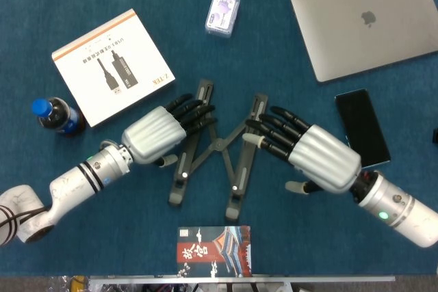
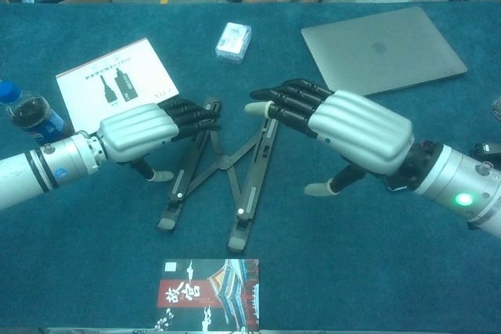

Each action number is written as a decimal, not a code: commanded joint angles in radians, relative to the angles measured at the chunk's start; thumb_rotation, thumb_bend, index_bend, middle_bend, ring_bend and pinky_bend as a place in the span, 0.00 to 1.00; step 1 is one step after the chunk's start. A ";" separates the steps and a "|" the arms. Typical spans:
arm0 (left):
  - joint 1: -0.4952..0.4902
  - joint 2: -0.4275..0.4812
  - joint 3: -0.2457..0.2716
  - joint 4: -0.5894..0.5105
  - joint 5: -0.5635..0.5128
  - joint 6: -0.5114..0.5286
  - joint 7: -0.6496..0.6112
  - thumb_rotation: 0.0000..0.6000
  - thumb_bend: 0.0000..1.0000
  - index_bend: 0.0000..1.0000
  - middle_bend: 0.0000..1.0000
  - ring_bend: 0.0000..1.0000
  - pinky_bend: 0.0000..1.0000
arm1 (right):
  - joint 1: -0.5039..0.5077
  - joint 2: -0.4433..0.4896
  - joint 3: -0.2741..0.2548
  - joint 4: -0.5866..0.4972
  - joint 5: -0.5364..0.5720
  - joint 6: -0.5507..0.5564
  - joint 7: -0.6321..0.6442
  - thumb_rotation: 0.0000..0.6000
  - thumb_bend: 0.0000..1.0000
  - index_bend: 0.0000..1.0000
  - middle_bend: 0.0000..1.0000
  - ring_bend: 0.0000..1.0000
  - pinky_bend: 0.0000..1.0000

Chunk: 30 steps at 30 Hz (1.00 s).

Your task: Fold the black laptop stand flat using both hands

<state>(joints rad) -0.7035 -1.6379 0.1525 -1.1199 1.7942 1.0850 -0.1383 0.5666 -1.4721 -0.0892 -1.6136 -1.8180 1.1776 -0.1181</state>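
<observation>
The black laptop stand (image 1: 213, 143) lies on the blue table as two long rails joined by crossed struts, still spread in a W shape; in the chest view the stand (image 2: 221, 163) sits at centre. My left hand (image 1: 155, 135) lies against the left rail from the left, its black fingers (image 1: 195, 110) laid over that rail. My right hand (image 1: 317, 153) is at the right rail, its fingertips (image 1: 263, 130) hovering above the rail's upper part. Neither hand grips anything. The chest view shows the left hand (image 2: 142, 132) and the right hand (image 2: 356, 127) flanking the stand.
A white cable box (image 1: 112, 66) and a blue-capped bottle (image 1: 56, 115) sit at the left. A small packet (image 1: 222, 13) lies at the back, a silver laptop (image 1: 368, 20) and a black phone (image 1: 362, 128) at the right. A printed card (image 1: 213, 251) lies at the front edge.
</observation>
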 commanded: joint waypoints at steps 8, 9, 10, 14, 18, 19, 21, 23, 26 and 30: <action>-0.016 -0.029 -0.021 -0.060 -0.026 -0.034 0.042 1.00 0.21 0.00 0.00 0.00 0.00 | -0.005 0.025 0.003 0.020 0.002 0.009 0.001 1.00 0.04 0.00 0.00 0.00 0.00; -0.017 -0.031 -0.022 -0.060 -0.028 -0.035 0.046 1.00 0.21 0.00 0.00 0.00 0.00 | -0.003 0.023 0.004 0.025 0.000 0.007 0.000 1.00 0.04 0.00 0.00 0.00 0.00; -0.017 -0.032 -0.024 -0.059 -0.030 -0.035 0.048 1.00 0.21 0.00 0.00 0.00 0.00 | -0.001 0.022 0.004 0.030 -0.002 0.005 -0.002 1.00 0.04 0.00 0.00 0.00 0.00; -0.012 -0.039 -0.023 -0.039 -0.037 -0.032 0.055 1.00 0.21 0.00 0.00 0.00 0.00 | 0.010 0.002 0.010 0.066 -0.010 -0.008 -0.013 1.00 0.04 0.00 0.00 0.00 0.00; -0.008 -0.049 -0.025 -0.017 -0.045 -0.032 0.050 1.00 0.21 0.00 0.00 0.00 0.00 | 0.021 -0.022 0.014 0.112 -0.017 -0.022 -0.032 1.00 0.04 0.00 0.00 0.00 0.00; -0.008 -0.051 -0.025 -0.013 -0.046 -0.030 0.048 1.00 0.21 0.00 0.00 0.00 0.00 | 0.023 -0.029 0.014 0.124 -0.018 -0.024 -0.035 1.00 0.04 0.00 0.00 0.00 0.00; -0.008 -0.055 -0.026 -0.005 -0.047 -0.028 0.043 1.00 0.21 0.00 0.00 0.00 0.00 | 0.027 -0.043 0.015 0.147 -0.019 -0.030 -0.040 1.00 0.04 0.00 0.00 0.00 0.00; -0.009 -0.057 -0.025 0.002 -0.047 -0.026 0.040 1.00 0.21 0.00 0.00 0.00 0.00 | 0.032 -0.062 0.014 0.178 -0.028 -0.028 -0.046 1.00 0.04 0.00 0.00 0.00 0.00; -0.010 -0.059 -0.026 0.009 -0.048 -0.026 0.035 1.00 0.21 0.00 0.00 0.00 0.00 | 0.040 -0.096 0.013 0.236 -0.057 -0.016 -0.065 1.00 0.04 0.00 0.00 0.00 0.00; -0.010 -0.061 -0.025 0.012 -0.050 -0.024 0.029 1.00 0.21 0.00 0.00 0.00 0.00 | 0.053 -0.141 0.009 0.307 -0.092 0.005 -0.069 1.00 0.04 0.00 0.00 0.00 0.00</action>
<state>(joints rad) -0.7135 -1.6991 0.1273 -1.1081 1.7438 1.0612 -0.1096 0.6111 -1.5895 -0.0777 -1.3353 -1.8906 1.1700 -0.1808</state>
